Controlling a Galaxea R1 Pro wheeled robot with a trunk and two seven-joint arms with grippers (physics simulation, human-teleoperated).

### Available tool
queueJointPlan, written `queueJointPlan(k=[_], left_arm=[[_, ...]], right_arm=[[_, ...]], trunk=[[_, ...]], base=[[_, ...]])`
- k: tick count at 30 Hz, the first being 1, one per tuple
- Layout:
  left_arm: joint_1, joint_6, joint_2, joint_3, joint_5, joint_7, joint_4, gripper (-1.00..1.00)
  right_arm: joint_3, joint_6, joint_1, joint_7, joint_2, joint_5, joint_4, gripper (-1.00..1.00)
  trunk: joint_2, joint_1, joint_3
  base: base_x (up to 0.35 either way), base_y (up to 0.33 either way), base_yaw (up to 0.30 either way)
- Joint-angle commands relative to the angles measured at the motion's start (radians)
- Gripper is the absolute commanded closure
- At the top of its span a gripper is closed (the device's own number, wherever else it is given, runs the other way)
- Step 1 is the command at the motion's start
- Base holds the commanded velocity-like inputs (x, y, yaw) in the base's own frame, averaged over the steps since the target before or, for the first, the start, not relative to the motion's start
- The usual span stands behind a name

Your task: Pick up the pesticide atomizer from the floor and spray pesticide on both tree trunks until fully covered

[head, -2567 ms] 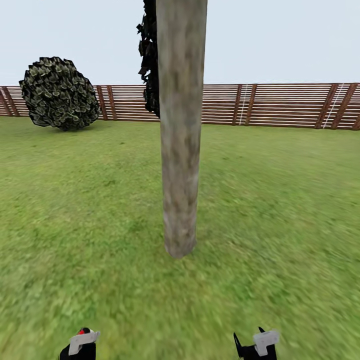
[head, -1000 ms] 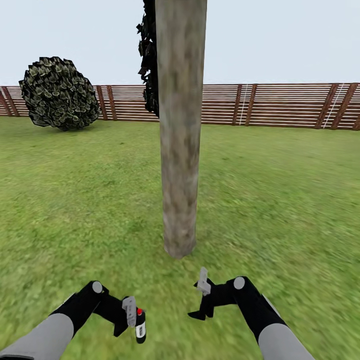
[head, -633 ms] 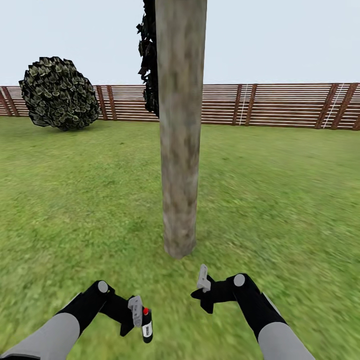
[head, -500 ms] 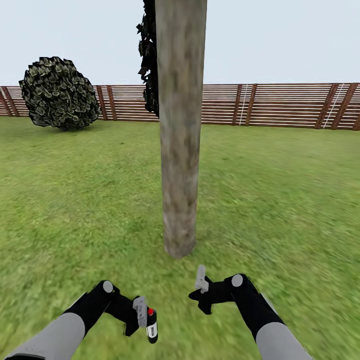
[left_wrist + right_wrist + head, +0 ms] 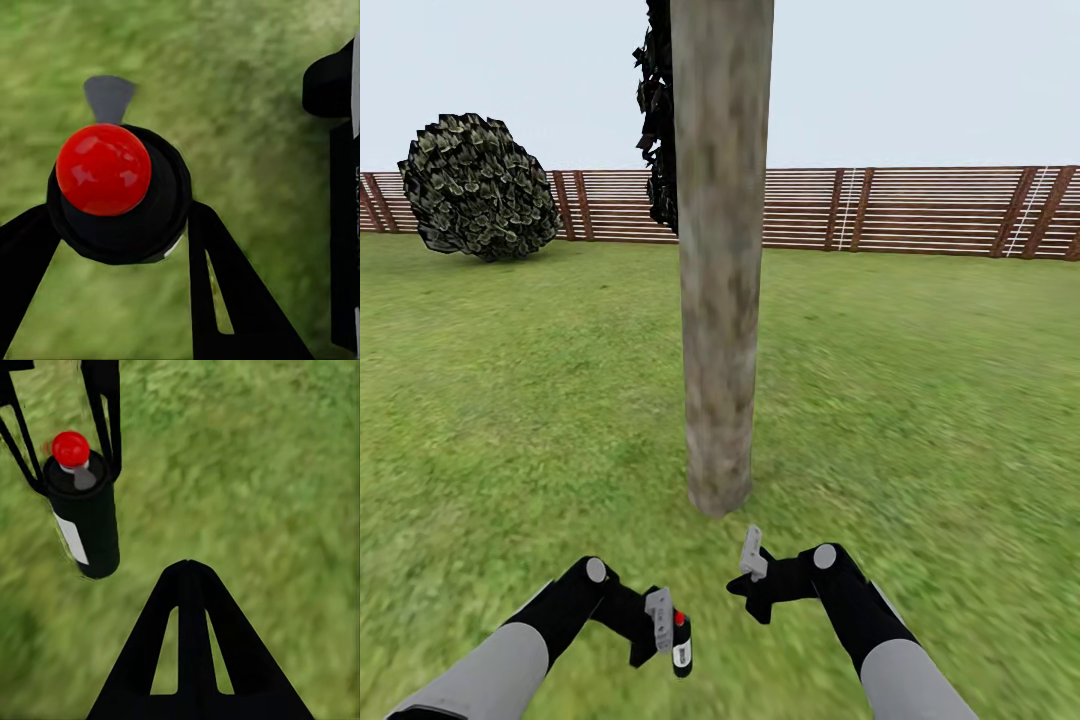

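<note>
A: What is hard to make out?

B: The trunk runs out of the head view at the top, so the crown is cut off, and it hides part of the dark foliage behind it. The right gripper shows black fingers that look closed together in the right wrist view, though I cannot tell for sure.

A: And the atomizer?

B: The atomizer hangs upright in the left gripper, its jaws pinching the black body on both sides (the left wrist view looks straight down on the red cap). The right wrist view also catches it, above the grass.

A: What differs from half a second ago?

B: Both arms have moved forward and inward toward the trunk. The bottle has shifted a little to the right, and the right gripper sits slightly higher and further left. The camera has not moved.

A: The setting?

B: Blurry green lawn, the trunk rooted just ahead of the grippers, a round shrub at far left, a brown slat fence across the back, pale sky above.
</note>
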Motion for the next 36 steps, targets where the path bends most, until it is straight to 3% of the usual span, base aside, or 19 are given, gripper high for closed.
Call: queueJointPlan(k=[1,12,36], left_arm=[[-0.001,-0.009,-0.001,0.0,-0.006,0.012,-0.001,1.0],[0.0,-0.004,-0.053,-0.001,-0.006,0.048,-0.036,1.0],[-0.001,-0.001,-0.096,0.001,0.004,0.142,-0.037,1.0]], right_arm=[[-0.007,-0.008,-0.001,0.005,0.002,0.01,-0.001,1.0],[-0.007,-0.01,-0.001,0.005,0.002,0.009,-0.001,1.0],[-0.008,-0.01,-0.001,0.003,0.002,0.009,-0.002,1.0]], trunk=[[0.0,0.0,-0.001],[0.0,0.0,-0.001],[0.0,0.0,-0.001]], base=[[0.0,0.0,0.0],[0.0,0.0,0.0],[0.0,0.0,0.0]])
